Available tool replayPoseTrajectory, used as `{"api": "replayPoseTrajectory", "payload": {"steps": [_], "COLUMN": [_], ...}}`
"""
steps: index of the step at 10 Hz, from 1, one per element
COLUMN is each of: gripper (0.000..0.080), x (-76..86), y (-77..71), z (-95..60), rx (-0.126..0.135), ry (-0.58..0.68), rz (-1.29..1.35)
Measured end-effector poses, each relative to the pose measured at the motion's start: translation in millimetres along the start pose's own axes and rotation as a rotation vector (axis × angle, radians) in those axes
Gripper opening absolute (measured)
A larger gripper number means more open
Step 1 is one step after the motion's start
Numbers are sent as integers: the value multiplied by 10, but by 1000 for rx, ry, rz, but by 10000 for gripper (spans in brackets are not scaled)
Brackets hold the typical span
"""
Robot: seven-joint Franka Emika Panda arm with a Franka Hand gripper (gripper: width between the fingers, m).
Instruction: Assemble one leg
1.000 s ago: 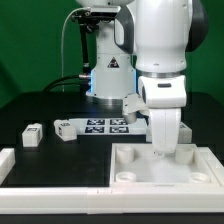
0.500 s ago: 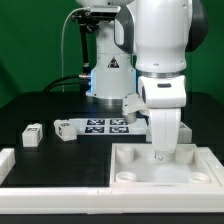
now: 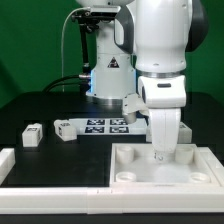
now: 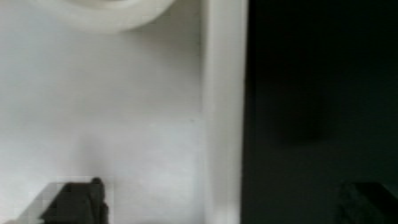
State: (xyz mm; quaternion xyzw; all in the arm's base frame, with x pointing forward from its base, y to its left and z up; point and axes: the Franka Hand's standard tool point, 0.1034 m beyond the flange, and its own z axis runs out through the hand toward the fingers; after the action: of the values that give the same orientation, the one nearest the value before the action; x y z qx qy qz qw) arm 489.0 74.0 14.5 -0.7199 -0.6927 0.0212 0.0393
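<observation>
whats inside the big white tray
The gripper dips in by the far rim of the tray; no loose part shows on its floor. The spot behind the gripper is covered.

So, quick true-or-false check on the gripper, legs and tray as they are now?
1. The gripper is low over the tray. True.
2. It holds a leg. False: the wrist view shows its fingers wide apart, with only the white tray surface, its rim and black table between them.
3. A leg lies on the table, apart from the tray. True.
4. The marker board lies inside the tray. False: it lies on the table beyond the tray.
</observation>
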Motion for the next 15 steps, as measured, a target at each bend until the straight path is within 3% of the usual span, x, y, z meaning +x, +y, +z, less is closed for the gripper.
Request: {"api": "replayPoseTrajectory", "payload": {"steps": [4,7,11,13,15], "gripper": [649,649,649,649,649], "x": [-89,-103,-89,-75,10], "y": [-208,-256,-273,-364,-437], "z": [-284,-290,-282,-254,-222], "rx": [-23,-20,-19,-13,14], "ry": [-18,-21,-3,22,36], "rz": [78,107,507,770,1088]}}
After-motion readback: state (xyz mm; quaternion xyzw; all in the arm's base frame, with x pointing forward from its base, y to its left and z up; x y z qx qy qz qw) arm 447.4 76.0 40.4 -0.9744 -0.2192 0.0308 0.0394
